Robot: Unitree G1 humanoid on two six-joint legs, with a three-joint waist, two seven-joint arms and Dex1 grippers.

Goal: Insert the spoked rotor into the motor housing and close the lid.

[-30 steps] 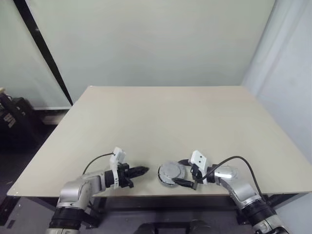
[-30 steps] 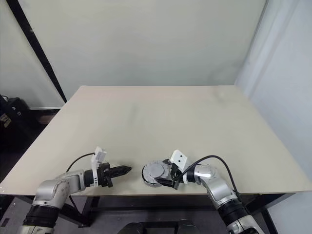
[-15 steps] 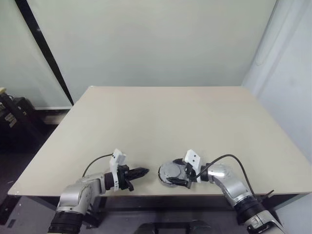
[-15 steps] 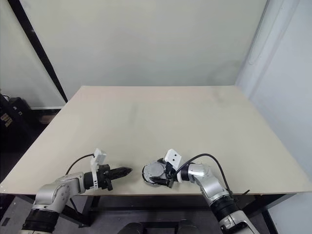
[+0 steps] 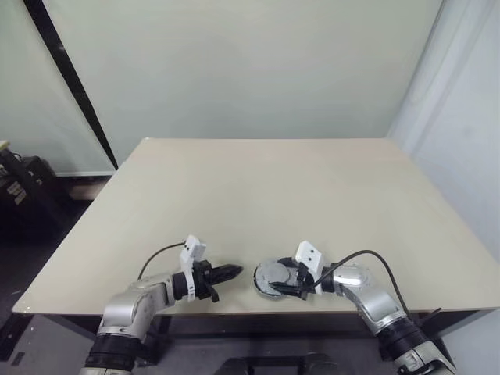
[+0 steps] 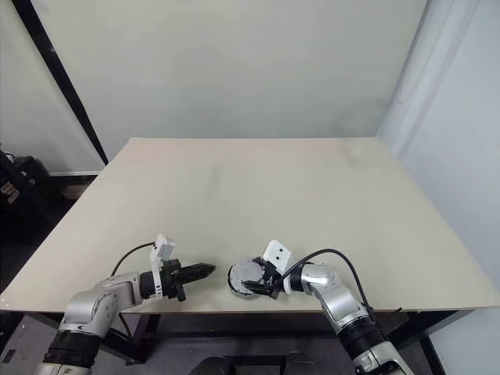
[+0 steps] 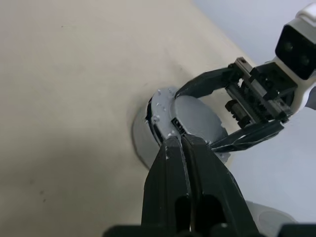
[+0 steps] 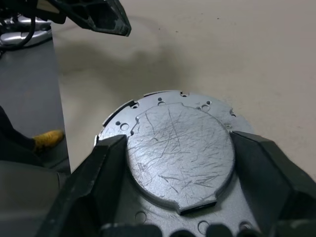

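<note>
A: Where is the lid [image 8: 177, 153] sitting?
B: On the table's [image 5: 266, 187] near edge. My right gripper [image 5: 283, 284] is straddling it, 2 fingers spread. My left gripper [image 5: 233, 273] is staying pinched closed, just beside it.

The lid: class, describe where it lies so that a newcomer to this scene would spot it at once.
Start at the beige table and go to its near edge, just right of the middle. There the lid lies flat between the fingers of the right end effector. It is a round grey metal disc with a scratched face and small holes round its rim, while the left end effector beside it is shut and empty.
</note>
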